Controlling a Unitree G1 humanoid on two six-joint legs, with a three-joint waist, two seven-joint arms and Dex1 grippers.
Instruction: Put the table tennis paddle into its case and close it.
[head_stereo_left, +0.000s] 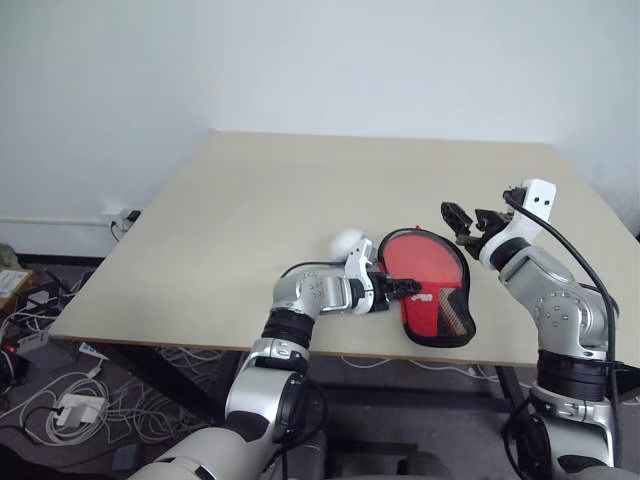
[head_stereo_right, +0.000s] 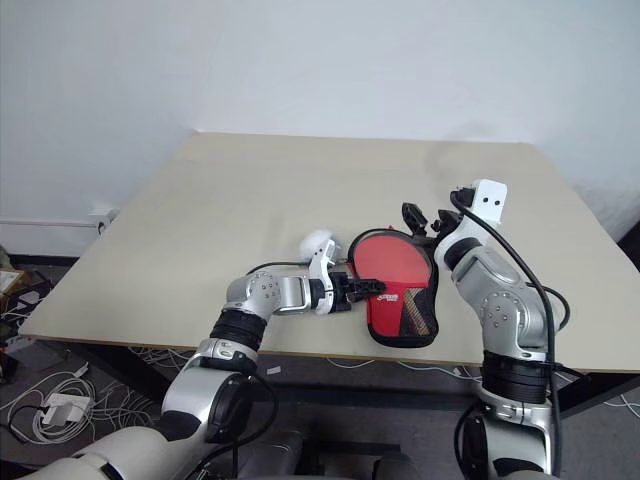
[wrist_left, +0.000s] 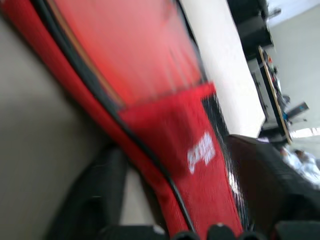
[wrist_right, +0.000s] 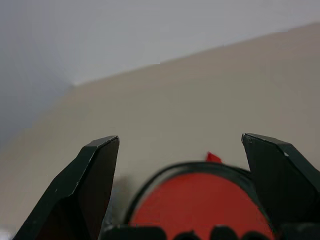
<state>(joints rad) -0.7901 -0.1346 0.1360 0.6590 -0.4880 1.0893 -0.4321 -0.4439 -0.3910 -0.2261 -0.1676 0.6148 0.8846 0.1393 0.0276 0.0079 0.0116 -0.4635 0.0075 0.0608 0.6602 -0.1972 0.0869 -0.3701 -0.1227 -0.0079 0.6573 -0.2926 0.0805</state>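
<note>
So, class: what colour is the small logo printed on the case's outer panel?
White, on the red panel of the case; clearest in the left wrist view.

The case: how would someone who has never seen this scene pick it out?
Look at the beige table, near its front edge, between the two robot arms. The case lies flat there: paddle-shaped, red with a black rim, a small white logo and a mesh section at its narrow end.

Red case (head_stereo_right: 400, 300) on table (head_stereo_right: 300, 200) (near edge) — left pincer (head_stereo_right: 370, 288) touching it, right pincer (head_stereo_right: 422, 220) above
</note>
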